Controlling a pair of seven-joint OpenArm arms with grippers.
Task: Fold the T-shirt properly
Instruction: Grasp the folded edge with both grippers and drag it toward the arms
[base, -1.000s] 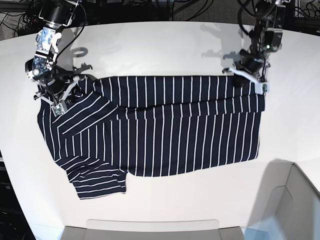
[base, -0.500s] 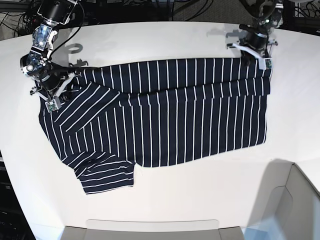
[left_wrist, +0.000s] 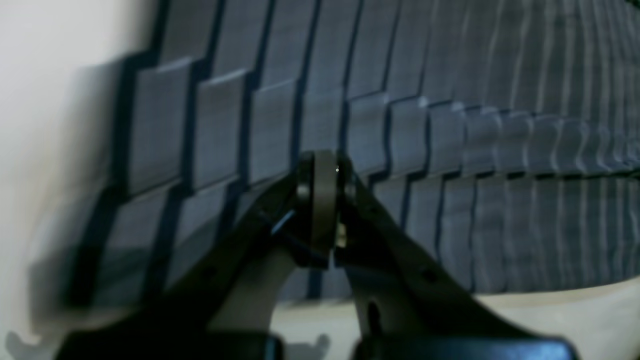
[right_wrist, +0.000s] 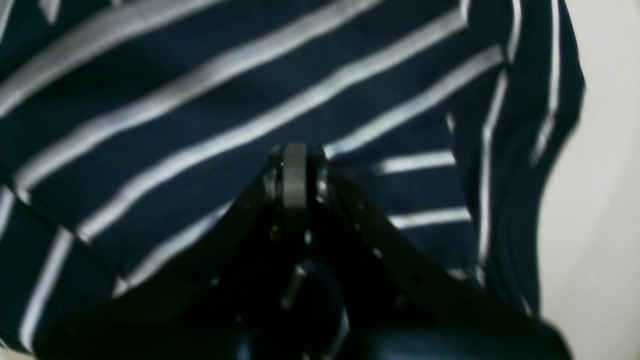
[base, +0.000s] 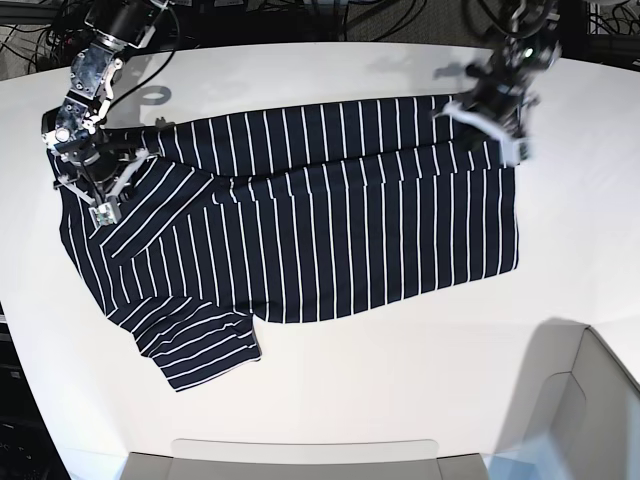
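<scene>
The dark navy T-shirt (base: 340, 220) with thin white stripes lies spread on the white table (base: 400, 380), with its upper edge folded over in a band and one sleeve at the front left (base: 200, 345). My left gripper (base: 490, 125) is shut on the shirt's far right corner. In the left wrist view its jaws (left_wrist: 322, 170) pinch a fold of the striped fabric (left_wrist: 450, 225). My right gripper (base: 105, 190) is shut on the shirt's far left edge by the other sleeve. In the right wrist view its jaws (right_wrist: 295, 160) grip the cloth (right_wrist: 200, 100).
A grey bin (base: 590, 400) stands at the front right corner. A pale tray edge (base: 300, 455) runs along the front. Dark cables (base: 300, 15) lie beyond the table's far edge.
Both grippers have moved toward the table's far side, dragging the shirt's upper edge with them. The shirt has shifted back and left, and the left gripper has since moved slightly left.
</scene>
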